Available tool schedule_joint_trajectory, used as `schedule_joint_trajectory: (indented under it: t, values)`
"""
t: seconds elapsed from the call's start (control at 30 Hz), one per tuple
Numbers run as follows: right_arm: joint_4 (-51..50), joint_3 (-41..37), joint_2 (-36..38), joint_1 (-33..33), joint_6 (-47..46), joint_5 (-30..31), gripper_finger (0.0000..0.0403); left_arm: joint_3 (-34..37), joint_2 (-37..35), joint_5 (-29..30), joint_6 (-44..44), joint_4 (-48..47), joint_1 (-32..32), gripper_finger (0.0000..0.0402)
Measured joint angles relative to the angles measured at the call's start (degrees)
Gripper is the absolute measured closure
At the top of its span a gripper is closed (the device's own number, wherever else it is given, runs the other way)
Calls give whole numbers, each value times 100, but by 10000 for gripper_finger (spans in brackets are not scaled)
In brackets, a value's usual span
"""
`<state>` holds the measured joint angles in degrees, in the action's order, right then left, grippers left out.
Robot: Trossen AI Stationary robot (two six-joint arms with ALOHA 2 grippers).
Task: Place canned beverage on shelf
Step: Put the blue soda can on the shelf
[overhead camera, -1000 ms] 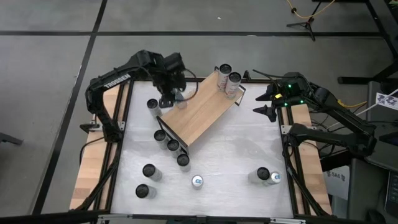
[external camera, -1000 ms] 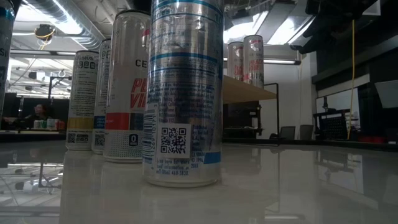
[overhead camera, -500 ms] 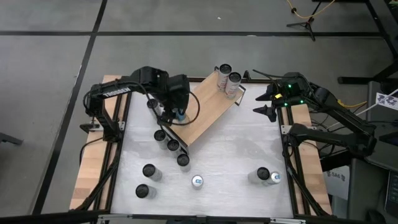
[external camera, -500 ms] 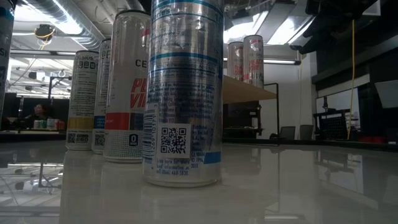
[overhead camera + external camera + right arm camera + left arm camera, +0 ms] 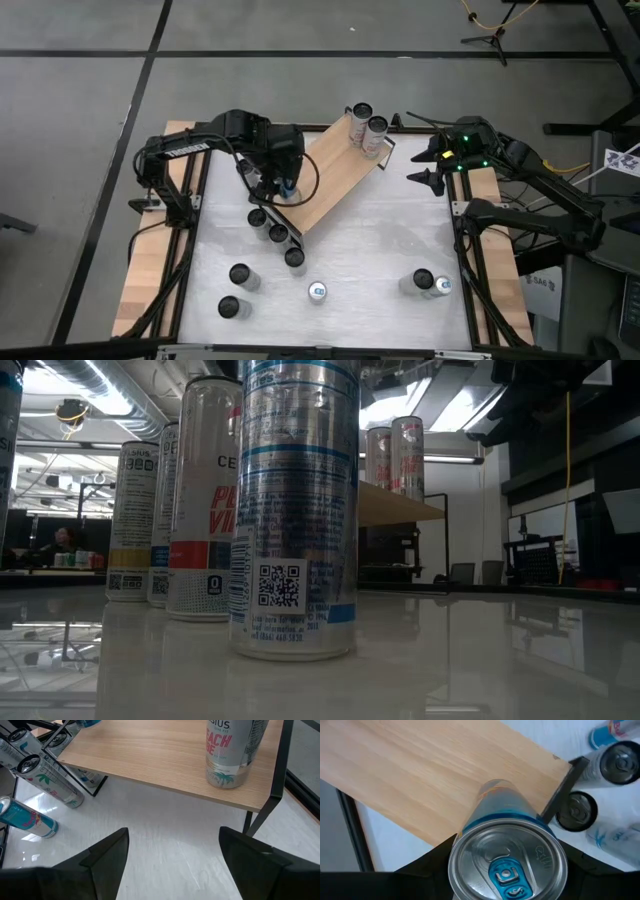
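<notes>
The shelf (image 5: 325, 175) is a light wooden board with black frame ends, lying slantwise at the table's far middle. It also shows in the left wrist view (image 5: 420, 775) and the right wrist view (image 5: 160, 755). Two cans (image 5: 368, 120) stand on its far right end. My left gripper (image 5: 281, 181) is shut on a silver can with a blue tab (image 5: 507, 862) over the shelf's near left end. My right gripper (image 5: 428, 165) waits open and empty at the far right, and its own wrist view (image 5: 172, 865) shows this too. My left gripper pinches the can's upper wall just under the rim (image 5: 470, 827) between its two fingers, one on each side. The fingers come from above, pointing down. The can is upright, its bottom (image 5: 494, 787) at the board; whether it rests there I cannot tell.
Three cans (image 5: 277, 233) stand in a row on the table along the shelf's near left end, and one more (image 5: 244, 169) stands to its left. Further cans stand near the front edge (image 5: 318, 291), at front left (image 5: 234, 290) and front right (image 5: 432, 284).
My left gripper, carrying the upright can, has gone toward the table's near edge, from the shelf's far left corner to above the board's near left end. Most of this move falls in the first half second.
</notes>
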<state>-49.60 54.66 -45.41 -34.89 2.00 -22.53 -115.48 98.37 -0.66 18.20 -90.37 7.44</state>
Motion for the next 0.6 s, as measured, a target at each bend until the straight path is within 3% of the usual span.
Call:
schedule_joint_trajectory:
  t: [0.6]
  values:
    - [0,1,1,0,0,-2,98,485,-13,110,25,64,2,178]
